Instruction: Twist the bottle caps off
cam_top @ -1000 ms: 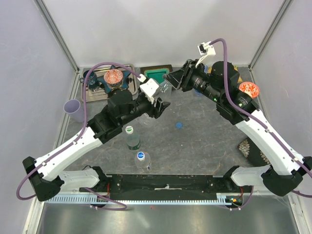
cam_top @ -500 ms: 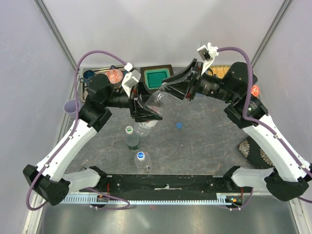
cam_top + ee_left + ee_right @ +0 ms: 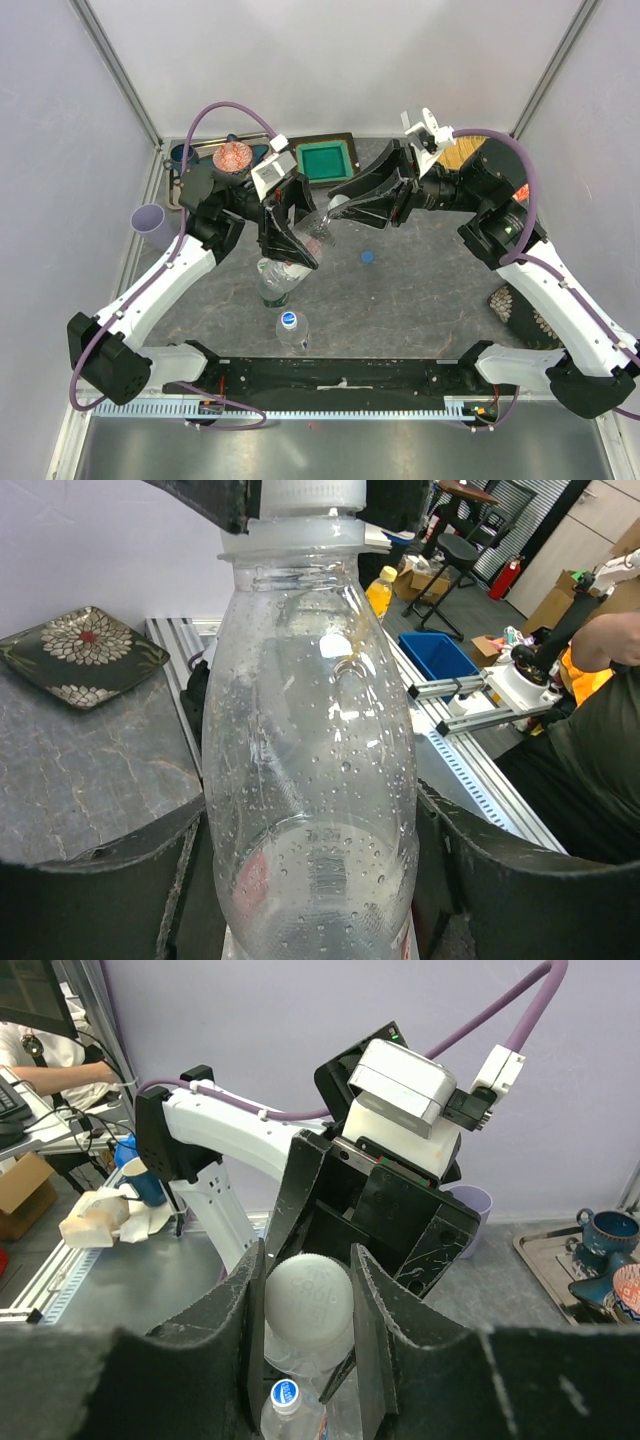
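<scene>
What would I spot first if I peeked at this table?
Above the middle of the table, the left gripper holds a clear bottle by its body while the right gripper pinches its white cap. A loose blue cap lies on the table nearby.

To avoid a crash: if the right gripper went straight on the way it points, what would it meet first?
The white cap that the right gripper grips, on the clear bottle; behind it, probably, the left gripper holding that bottle.
</scene>
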{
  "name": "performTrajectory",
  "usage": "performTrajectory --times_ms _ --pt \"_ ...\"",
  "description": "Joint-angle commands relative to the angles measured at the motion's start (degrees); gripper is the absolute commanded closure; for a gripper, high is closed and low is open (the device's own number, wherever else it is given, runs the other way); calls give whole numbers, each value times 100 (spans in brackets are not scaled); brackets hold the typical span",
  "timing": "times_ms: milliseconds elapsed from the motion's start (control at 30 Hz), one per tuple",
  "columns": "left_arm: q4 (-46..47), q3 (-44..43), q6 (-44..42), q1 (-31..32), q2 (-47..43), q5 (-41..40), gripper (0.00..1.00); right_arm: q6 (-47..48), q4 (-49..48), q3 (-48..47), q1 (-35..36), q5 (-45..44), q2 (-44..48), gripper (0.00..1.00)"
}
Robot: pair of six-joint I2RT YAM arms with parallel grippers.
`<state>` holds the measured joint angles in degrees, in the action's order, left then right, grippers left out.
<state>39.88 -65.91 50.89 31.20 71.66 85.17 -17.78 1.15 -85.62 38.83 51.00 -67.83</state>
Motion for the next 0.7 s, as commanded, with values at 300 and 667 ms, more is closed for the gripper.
performTrajectory --times_ms 300,667 --pt "-2317 -537 -2100 -9 -372 -826 58 -384 747 -86 72 -555 -28 53" --pt "-3090 -589 -2812 -18 -372 -1185 57 -928 1133 -903 63 -1532 -195 12"
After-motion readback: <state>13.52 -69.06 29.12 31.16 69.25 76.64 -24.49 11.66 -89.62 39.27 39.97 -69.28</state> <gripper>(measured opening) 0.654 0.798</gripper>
